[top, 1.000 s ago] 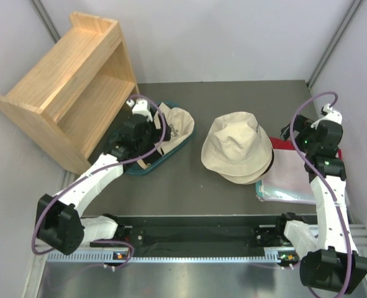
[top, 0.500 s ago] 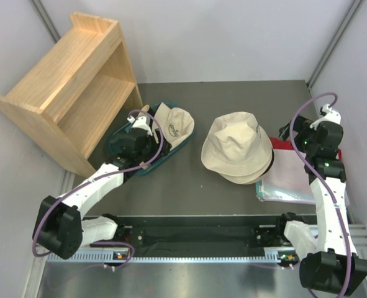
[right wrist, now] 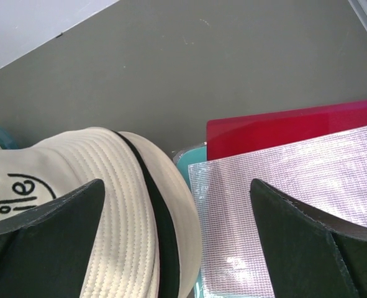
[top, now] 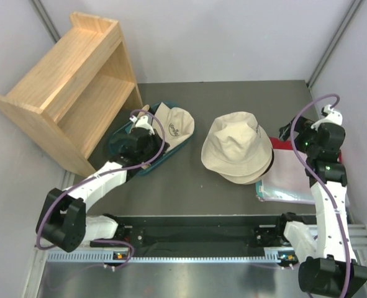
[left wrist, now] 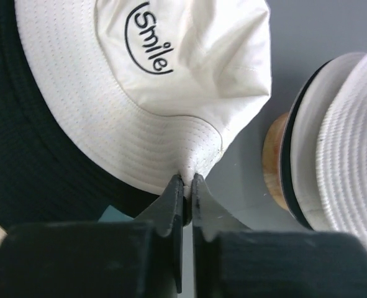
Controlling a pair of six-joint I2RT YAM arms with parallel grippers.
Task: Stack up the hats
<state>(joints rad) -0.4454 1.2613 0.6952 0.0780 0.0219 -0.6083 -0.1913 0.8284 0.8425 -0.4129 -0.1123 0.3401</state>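
Observation:
A cream hat (top: 174, 123) printed "Smile" lies in the teal tub (top: 141, 167) at the left, over a black hat (left wrist: 34, 155). My left gripper (top: 153, 138) is shut on this cream hat's (left wrist: 171, 87) brim edge, the fabric pinched between the fingertips (left wrist: 187, 181). Stacked cream hats (top: 236, 149) sit on the wooden stand (left wrist: 275, 155) at the table's middle. My right gripper (top: 300, 133) hangs open to the right of that stack (right wrist: 102, 205), with nothing between its fingers (right wrist: 177, 208).
A wooden shelf unit (top: 71, 81) stands upright at the back left, close to the tub. A red sheet (right wrist: 295, 127) and a clear mesh pouch (top: 289, 177) lie at the right, under the stack's edge.
My left gripper has moved in to the cream hat's brim in the tub and shut on it. The right arm has hardly moved.

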